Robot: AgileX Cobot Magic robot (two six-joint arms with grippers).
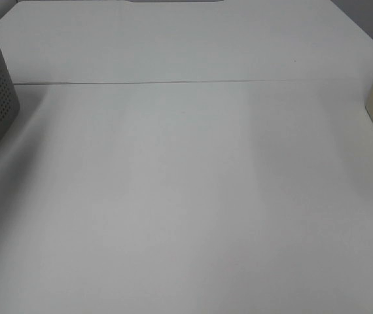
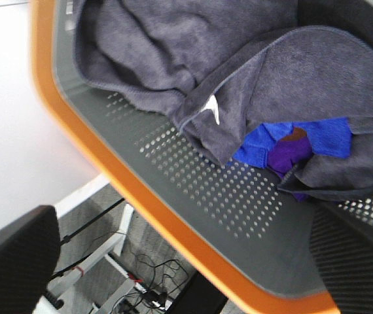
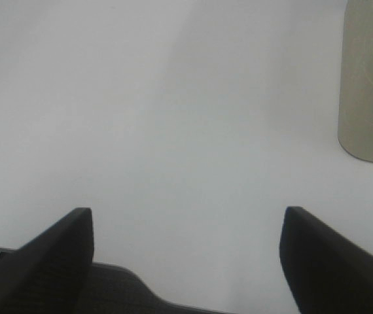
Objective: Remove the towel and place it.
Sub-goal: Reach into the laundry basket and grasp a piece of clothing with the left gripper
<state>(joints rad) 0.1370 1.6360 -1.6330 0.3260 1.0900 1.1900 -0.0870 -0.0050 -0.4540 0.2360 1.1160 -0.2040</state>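
Left gripper (image 2: 186, 216) hangs over the basket (image 2: 193, 183) with its jaws spread wide and nothing in them, so I'd call this the reach-in before the grab. The towel (image 2: 154, 46) is bunched up inside the basket, dark and fluffy, folded over itself and draped partly over a blue cloth (image 2: 317, 134) and a purple cloth (image 2: 288, 157).

To do it well I'd aim for a thick fold near the little white tag (image 2: 213, 108). Go deep enough to pinch real terry, not just fluff, then lift straight up until the tail clears the orange rim (image 2: 42, 52). Main snag: those 2 smaller cloths sit tucked under the towel's edge and could ride along.

Right gripper (image 3: 186, 212) is also wide open and empty, over the white table (image 1: 186, 196) near a beige container (image 3: 370, 78). Neither arm shows in the high view, just the basket at the table's left edge and the beige container at the right.
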